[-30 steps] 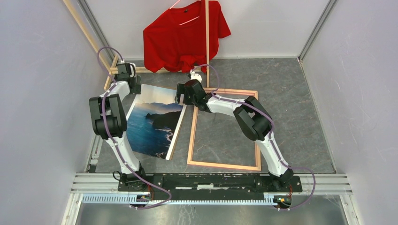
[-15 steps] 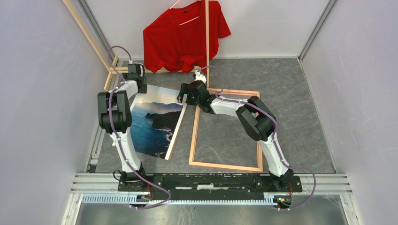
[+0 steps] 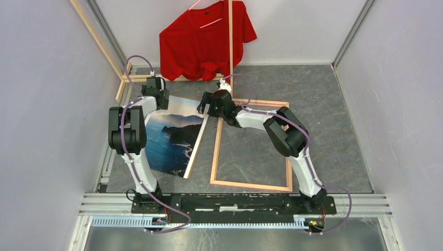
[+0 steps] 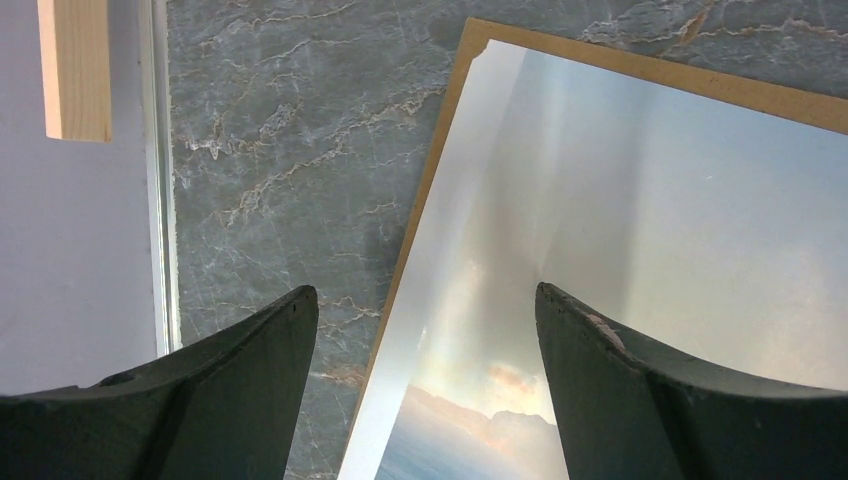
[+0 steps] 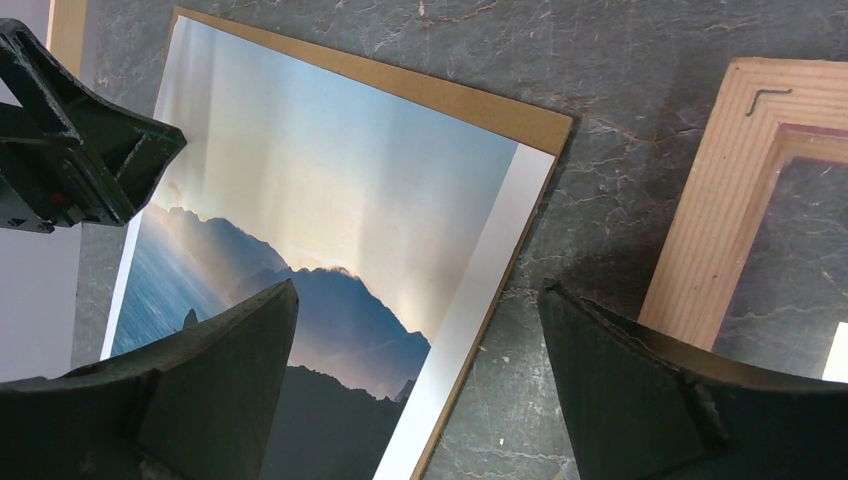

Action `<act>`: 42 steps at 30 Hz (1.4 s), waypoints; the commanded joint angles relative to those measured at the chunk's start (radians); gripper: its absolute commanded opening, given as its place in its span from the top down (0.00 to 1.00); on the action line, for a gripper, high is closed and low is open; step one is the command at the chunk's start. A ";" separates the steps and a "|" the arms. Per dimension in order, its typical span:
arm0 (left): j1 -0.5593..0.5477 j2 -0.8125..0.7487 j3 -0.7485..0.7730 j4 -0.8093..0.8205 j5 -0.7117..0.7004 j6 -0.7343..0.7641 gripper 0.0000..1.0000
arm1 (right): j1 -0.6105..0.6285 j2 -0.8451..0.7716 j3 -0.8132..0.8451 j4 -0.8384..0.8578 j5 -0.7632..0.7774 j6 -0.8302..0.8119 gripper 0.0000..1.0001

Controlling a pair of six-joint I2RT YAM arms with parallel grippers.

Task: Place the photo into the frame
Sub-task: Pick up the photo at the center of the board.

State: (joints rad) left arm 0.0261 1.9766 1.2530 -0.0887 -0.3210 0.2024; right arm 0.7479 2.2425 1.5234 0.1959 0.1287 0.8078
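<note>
The photo [image 3: 172, 136] lies picture side up on a brown backing board at the left of the grey floor. It also shows in the left wrist view [image 4: 640, 210] and the right wrist view [image 5: 300, 200]. The frame [image 3: 215, 144] lies flat to its right, pale wood side up, its corner in the right wrist view [image 5: 740, 160]. My left gripper [image 3: 159, 102] is open over the photo's far left corner, fingers astride its left edge. My right gripper [image 3: 205, 110] is open over the photo's far right corner, fingers astride its right edge.
A wooden-stick rack [image 3: 230, 42] with a red shirt [image 3: 206, 36] stands at the back, its base bar [image 3: 137, 78] just behind my left gripper. Walls close in on the left and right. A metal rail [image 3: 235, 201] runs along the near edge.
My left gripper has moved right and nearer, from the rack's base onto the photo's far left corner. My right gripper has turned slightly in place over the photo's top right corner.
</note>
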 commanded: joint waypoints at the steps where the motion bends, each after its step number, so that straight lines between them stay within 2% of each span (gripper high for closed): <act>1: -0.008 0.018 -0.053 -0.116 0.072 0.056 0.14 | -0.007 0.023 -0.014 -0.072 -0.009 0.004 0.03; 14: -0.009 0.021 -0.058 -0.128 0.053 0.073 0.14 | 0.011 0.075 0.071 -0.010 -0.076 -0.040 0.08; 27: -0.009 0.022 -0.061 -0.123 0.034 0.087 0.15 | 0.052 0.049 0.126 -0.065 0.005 -0.145 0.08; 42: -0.008 0.019 -0.074 -0.111 0.029 0.099 0.16 | 0.057 0.022 0.110 0.014 -0.044 -0.151 0.09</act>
State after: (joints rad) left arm 0.0238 1.9682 1.2312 -0.0589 -0.3092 0.2523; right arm 0.7959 2.2864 1.6093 0.1265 0.1158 0.6636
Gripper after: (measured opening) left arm 0.850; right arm 0.917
